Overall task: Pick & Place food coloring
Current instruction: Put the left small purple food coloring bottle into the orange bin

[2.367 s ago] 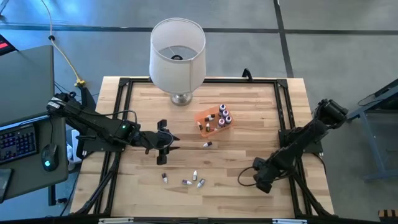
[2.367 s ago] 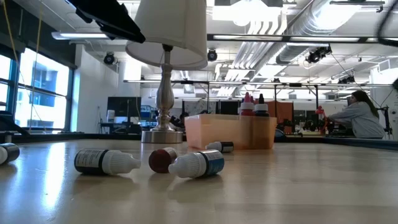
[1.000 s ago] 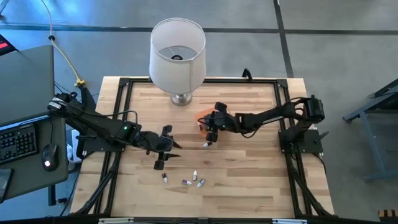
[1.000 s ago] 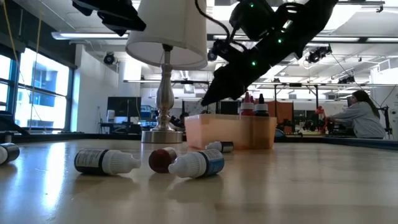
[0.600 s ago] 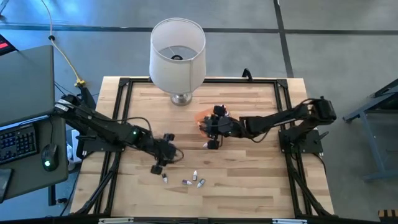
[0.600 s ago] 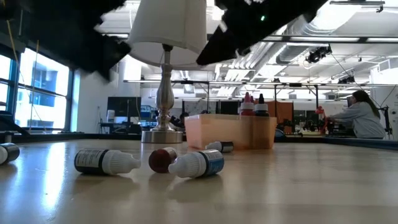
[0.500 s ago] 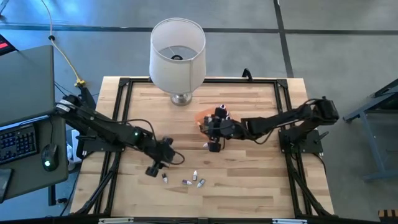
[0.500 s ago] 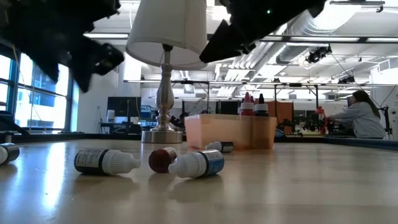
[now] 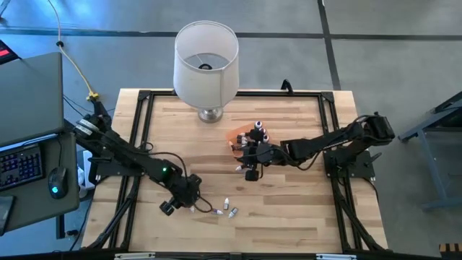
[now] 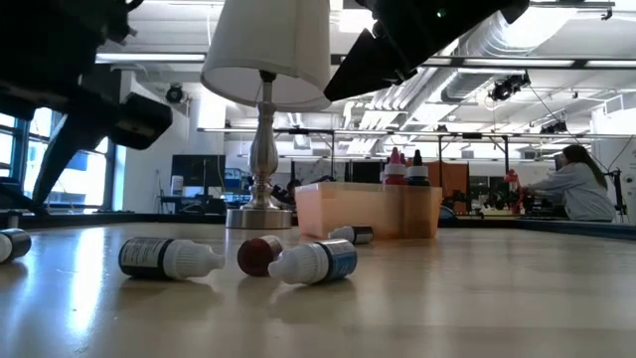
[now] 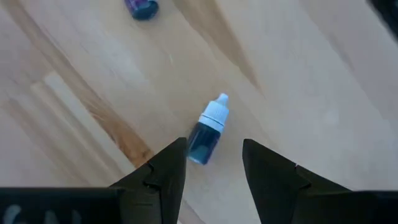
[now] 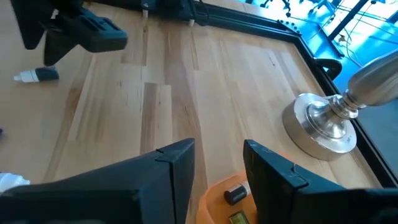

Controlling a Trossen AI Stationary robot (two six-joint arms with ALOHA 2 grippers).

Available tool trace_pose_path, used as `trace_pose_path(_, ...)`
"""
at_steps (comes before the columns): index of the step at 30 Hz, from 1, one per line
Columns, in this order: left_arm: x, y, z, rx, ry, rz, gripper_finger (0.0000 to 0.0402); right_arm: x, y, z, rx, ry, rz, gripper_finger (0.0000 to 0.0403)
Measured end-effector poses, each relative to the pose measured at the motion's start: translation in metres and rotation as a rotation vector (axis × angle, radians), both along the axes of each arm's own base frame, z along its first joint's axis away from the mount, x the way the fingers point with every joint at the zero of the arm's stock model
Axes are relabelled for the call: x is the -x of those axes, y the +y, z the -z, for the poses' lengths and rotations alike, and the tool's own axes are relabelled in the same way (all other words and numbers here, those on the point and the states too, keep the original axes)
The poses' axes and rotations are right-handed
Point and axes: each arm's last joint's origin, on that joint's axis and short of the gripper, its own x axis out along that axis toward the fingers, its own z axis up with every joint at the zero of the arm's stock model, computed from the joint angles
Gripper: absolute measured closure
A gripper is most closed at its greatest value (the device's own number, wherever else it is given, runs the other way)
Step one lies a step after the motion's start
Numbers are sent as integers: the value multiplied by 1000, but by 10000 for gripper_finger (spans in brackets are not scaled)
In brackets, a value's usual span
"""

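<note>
Small dropper bottles lie on their sides on the wooden table: a loose group (image 9: pixel 226 209) near the front edge, which the low view shows close up (image 10: pixel 313 262), and a lone one (image 9: pixel 239 168) before the orange tray (image 9: pixel 238 139). More bottles stand upright in the tray (image 9: pixel 258 132). My left gripper (image 9: pixel 190 203) is open, low over the loose group; a blue bottle with a white cap (image 11: pixel 208 130) lies just ahead of its fingers (image 11: pixel 214 158). My right gripper (image 9: pixel 251 172) is open beside the lone bottle, with the tray's rim (image 12: pixel 249 198) under its fingers (image 12: pixel 217 158).
A tall lamp with a white shade (image 9: pixel 206 54) stands on a metal base (image 12: pixel 322 127) behind the tray. A black frame (image 9: pixel 144 101) runs around the tabletop. A purple bottle (image 11: pixel 142 7) lies farther on. A person sits in the room behind the table (image 10: pixel 576 184).
My left gripper has swung toward the near edge and down, from mid-table to just over the loose bottles. My right gripper has moved up and inward from the right near corner, to the lone bottle. The bottles have kept still.
</note>
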Motion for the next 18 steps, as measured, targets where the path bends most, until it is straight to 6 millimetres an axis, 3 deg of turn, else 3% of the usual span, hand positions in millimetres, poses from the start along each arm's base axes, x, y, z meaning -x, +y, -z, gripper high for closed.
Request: trace_pose_path(18,-12,-5,31,-65,48,-21,246,0,0,1,2,10,0,272)
